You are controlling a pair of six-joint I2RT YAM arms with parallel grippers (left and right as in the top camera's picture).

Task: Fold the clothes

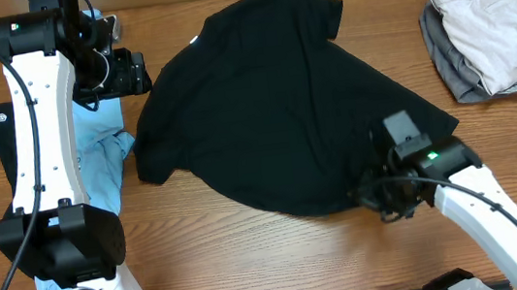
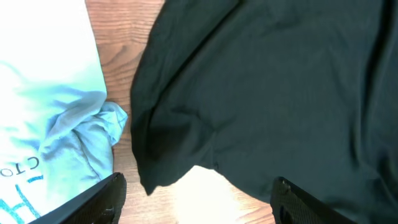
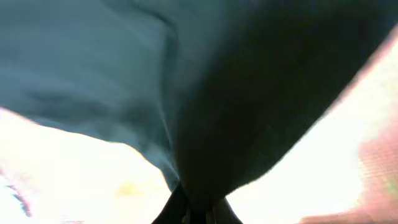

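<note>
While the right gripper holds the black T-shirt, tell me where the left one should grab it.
Probably take the black T-shirt at its corner nearest the left arm, coming from the light blue tee's side: that edge lies loose on bare wood, and the open left gripper hangs right over it.

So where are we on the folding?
Done, apparently: a folded beige-and-grey stack at far right. In hand: the black T-shirt lies spread, unfolded; the right pincer is shut on one edge, the left pincer open over the opposite edge. Left: fold it, then the crumpled light blue tee.
</note>
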